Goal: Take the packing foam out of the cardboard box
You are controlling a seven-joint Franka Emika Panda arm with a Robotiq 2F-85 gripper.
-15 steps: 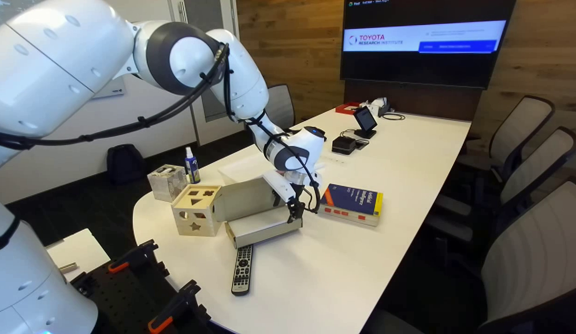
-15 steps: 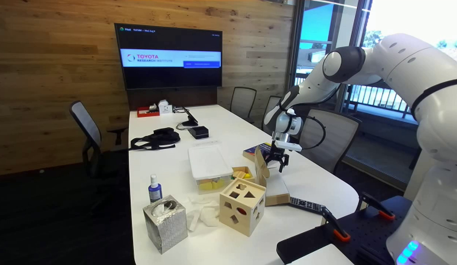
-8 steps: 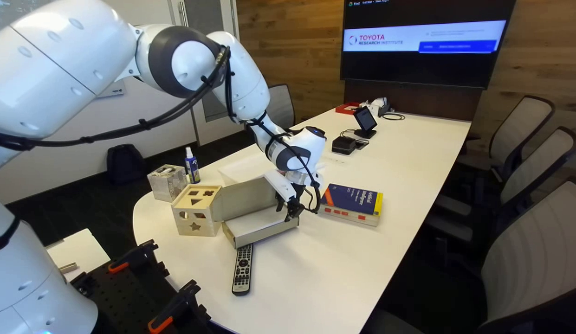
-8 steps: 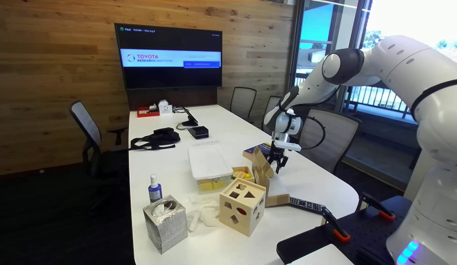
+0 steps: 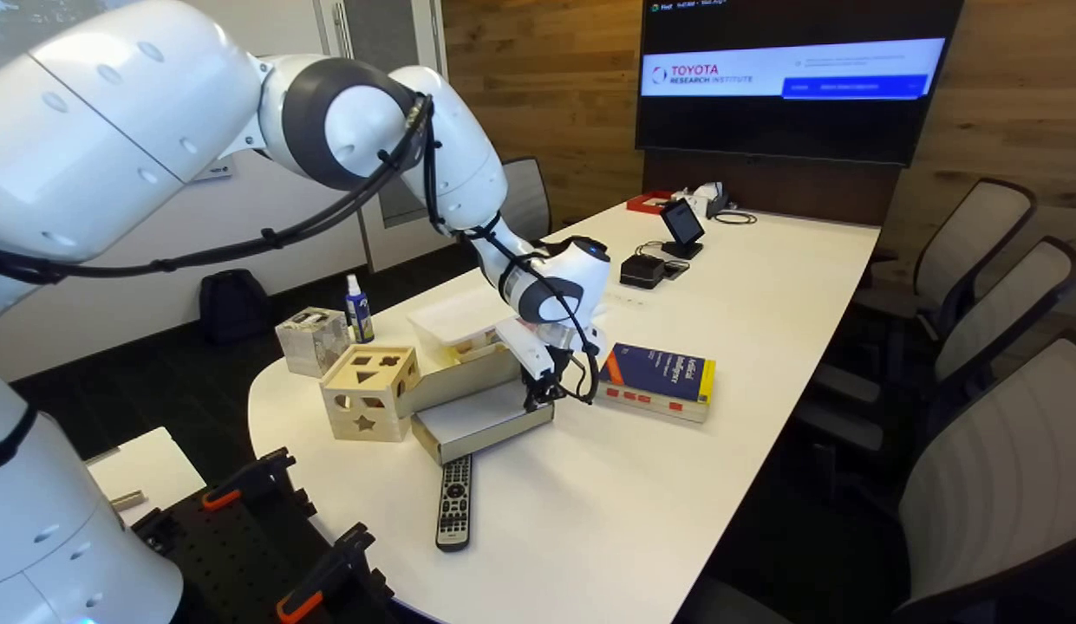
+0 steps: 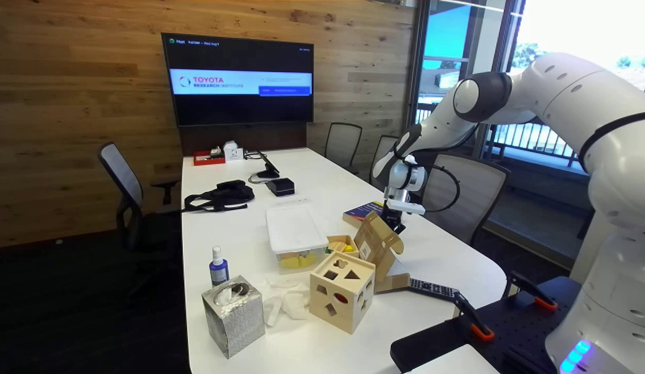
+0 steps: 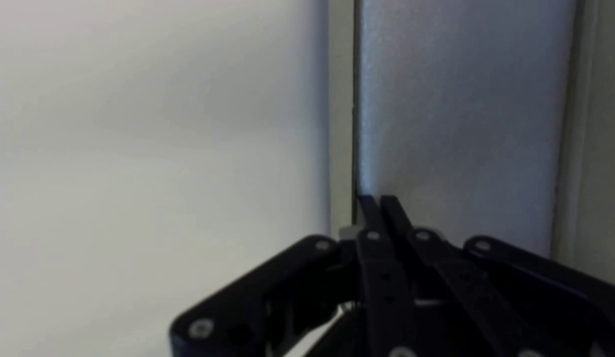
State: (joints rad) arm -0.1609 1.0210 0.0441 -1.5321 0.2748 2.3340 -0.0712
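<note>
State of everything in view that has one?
cardboard box: open, lid flap tilted up
packing foam: inside the box
gripper: almost shut, at the foam's edge; hold on foam unclear
plastic bin: lid on
book: closed, lying flat
spray bottle: upright
remote control: face up
tissue box: open, tissue showing
TV: on
small display: propped up

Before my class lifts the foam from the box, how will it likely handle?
The foam looks fairly stiff, given its flat top and straight edge. It may rub coming out, since a wall of the box runs close beside it.
</note>
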